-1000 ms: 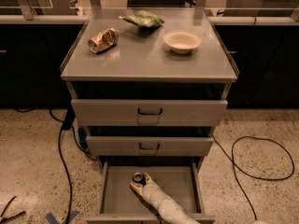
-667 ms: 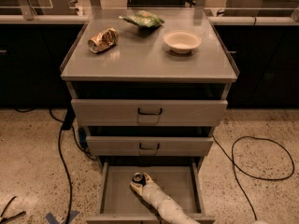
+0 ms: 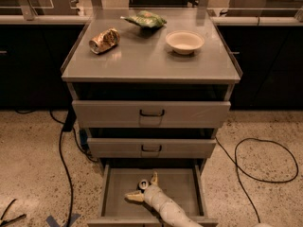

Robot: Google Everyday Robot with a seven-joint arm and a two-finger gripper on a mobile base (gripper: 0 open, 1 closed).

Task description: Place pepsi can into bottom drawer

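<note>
Silver-topped pepsi can (image 3: 143,184) by gripper (image 3: 141,187), bottom drawer (image 3: 181,189)

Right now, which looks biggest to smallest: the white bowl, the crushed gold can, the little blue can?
1. Round white bowl.
2. Crushed gold can.
3. Small dark blue can, at the tool in the open grey bottom drawer; it is partly hidden, so less sure.

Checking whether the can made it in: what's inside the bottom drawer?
The can sits on the drawer floor, silver top showing, with the end effector right at it. The arm hides part of the can's body and a strip of the floor towards the front.
</note>
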